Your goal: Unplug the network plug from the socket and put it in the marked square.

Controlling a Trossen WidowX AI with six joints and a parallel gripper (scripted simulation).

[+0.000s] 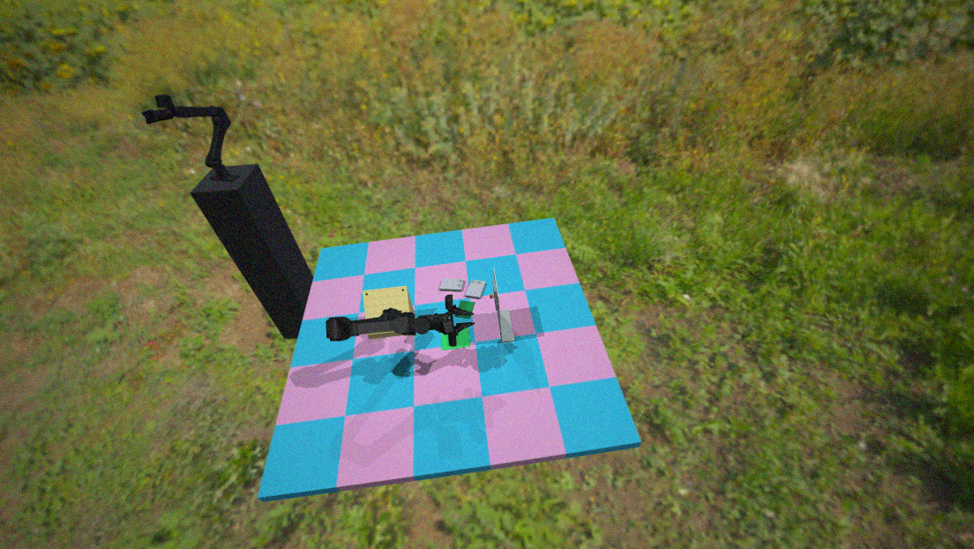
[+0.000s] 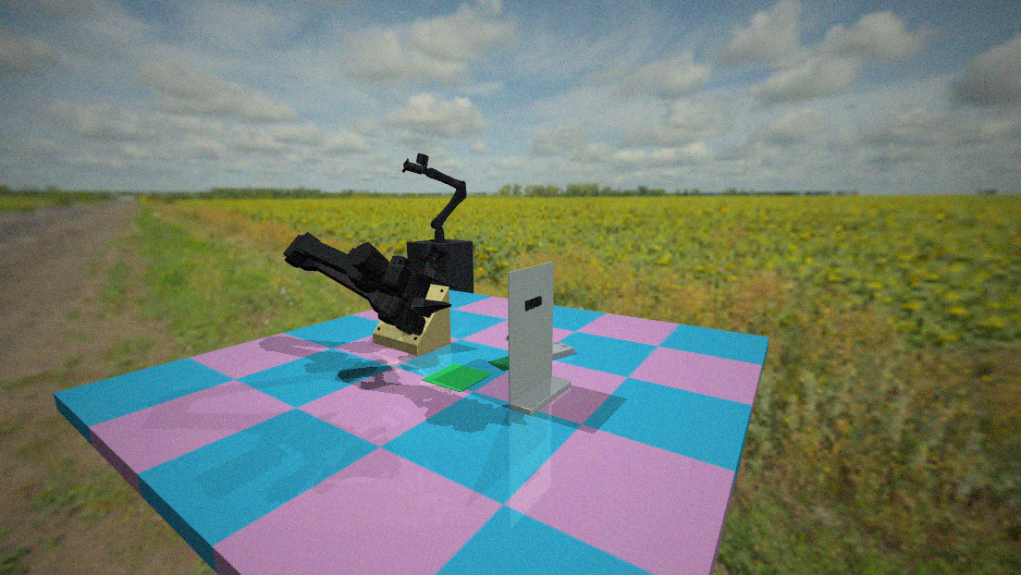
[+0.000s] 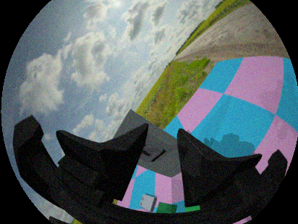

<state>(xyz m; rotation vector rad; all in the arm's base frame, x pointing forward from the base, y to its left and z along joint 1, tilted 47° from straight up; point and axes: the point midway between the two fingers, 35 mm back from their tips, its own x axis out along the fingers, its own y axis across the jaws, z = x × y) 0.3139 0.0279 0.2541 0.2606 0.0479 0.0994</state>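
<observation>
The black two-fingered gripper (image 1: 472, 319) (image 2: 448, 303) (image 3: 163, 129) is partly open, holding nothing, left of the upright grey panel (image 1: 506, 327) (image 2: 528, 349) (image 3: 163, 136) in the top view. The network plug's location cannot be told. A flat bright-green square (image 1: 457, 340) (image 2: 457, 376) (image 3: 192, 208) lies left of the panel.

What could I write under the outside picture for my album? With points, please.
A black robot arm (image 2: 336, 271) reaches toward a gray upright panel (image 2: 530, 342) on a checkered table (image 2: 399, 493).

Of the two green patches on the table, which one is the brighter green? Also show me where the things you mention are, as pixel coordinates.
The brighter one is the green patch (image 1: 457, 341) (image 2: 457, 376) farther from the two light grey blocks (image 1: 451, 284) (image 1: 476, 289); the other, darker patch (image 1: 466, 309) lies beside them.
</observation>
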